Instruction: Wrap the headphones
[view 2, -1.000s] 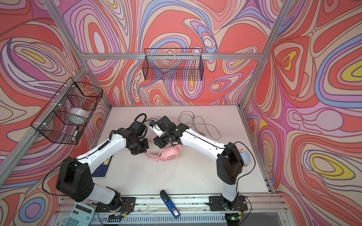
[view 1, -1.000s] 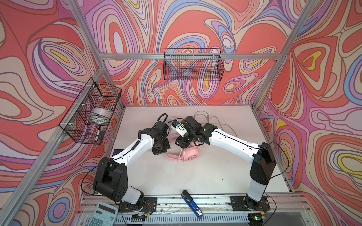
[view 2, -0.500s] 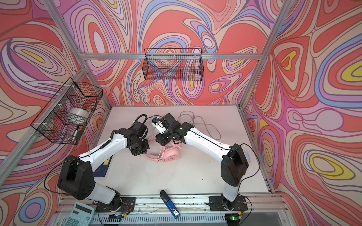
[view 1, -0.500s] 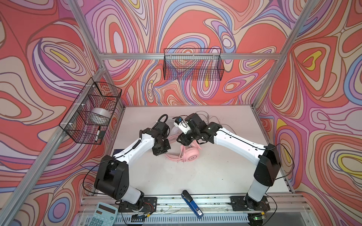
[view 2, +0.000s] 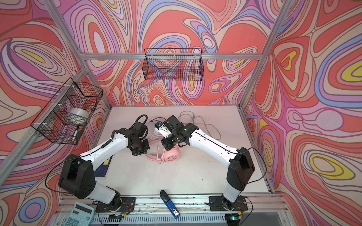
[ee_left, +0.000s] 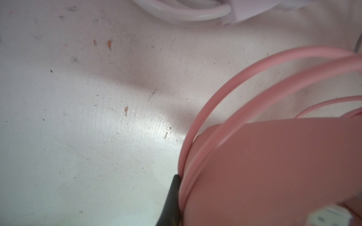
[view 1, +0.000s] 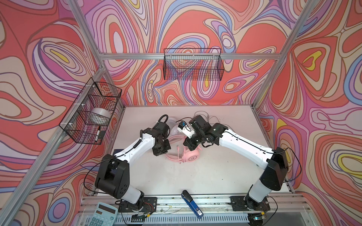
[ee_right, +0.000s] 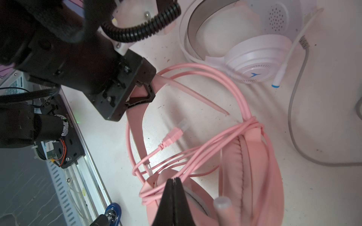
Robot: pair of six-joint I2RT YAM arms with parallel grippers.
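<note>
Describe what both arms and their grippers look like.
The left arm and right arm have white tubular links, black joint housings and thin black cables alongside. The left gripper and right gripper are black and tapered. A ribbed black hose loops at the left wrist.

1. The pink headset, mid-table, bore a round mark like a "G" on its earcup, seen in both top views.
2. The white headset, just beyond it, carried a blue arrow-shaped logo on its earcup, with no lettering.
3. A white label on the blue stapler at the near edge was too small to read.
4. Print on a motor sticker and the calculator keys, near left, was illegible.
</note>
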